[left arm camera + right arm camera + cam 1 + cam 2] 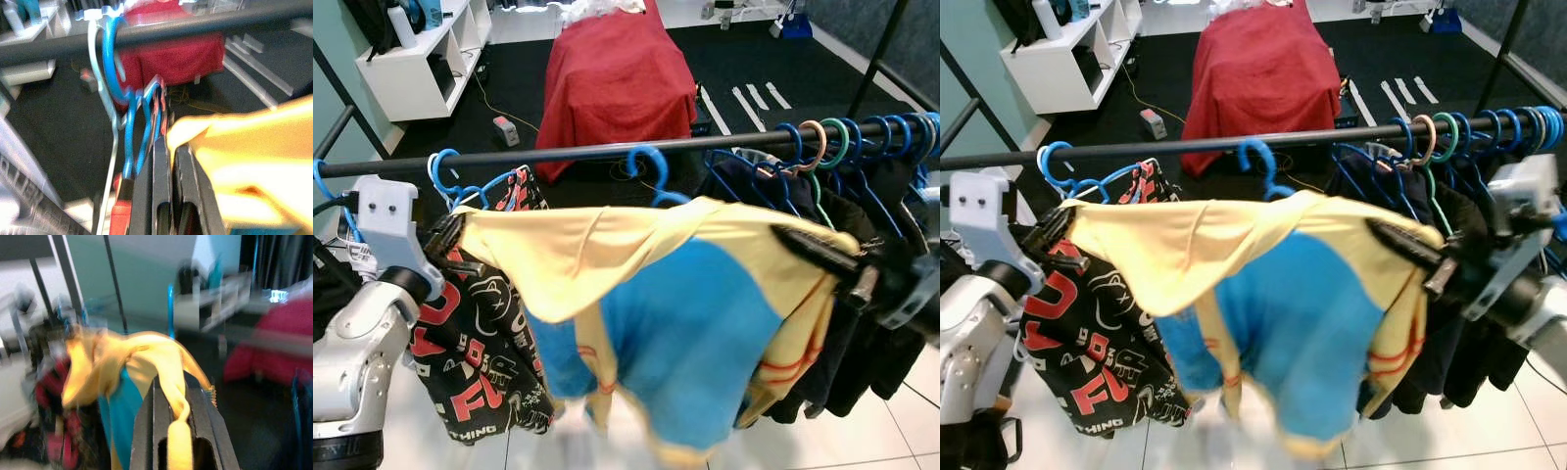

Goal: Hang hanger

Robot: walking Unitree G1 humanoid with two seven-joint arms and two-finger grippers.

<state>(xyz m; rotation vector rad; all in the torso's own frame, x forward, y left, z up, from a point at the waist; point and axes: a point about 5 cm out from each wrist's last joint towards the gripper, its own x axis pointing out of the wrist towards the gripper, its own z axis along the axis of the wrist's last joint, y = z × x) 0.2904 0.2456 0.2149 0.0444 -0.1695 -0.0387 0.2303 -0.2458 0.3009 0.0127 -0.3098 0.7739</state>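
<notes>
White tile floor (920,431), black carpet (509,88), clothes rail (578,152), red-draped table (617,73)

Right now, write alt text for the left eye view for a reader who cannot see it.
A yellow and blue shirt on a blue hanger is held up at a dark clothes rail, the left pincer and right pincer each gripping one shoulder. A black printed garment hangs left, dark clothes right.
</notes>
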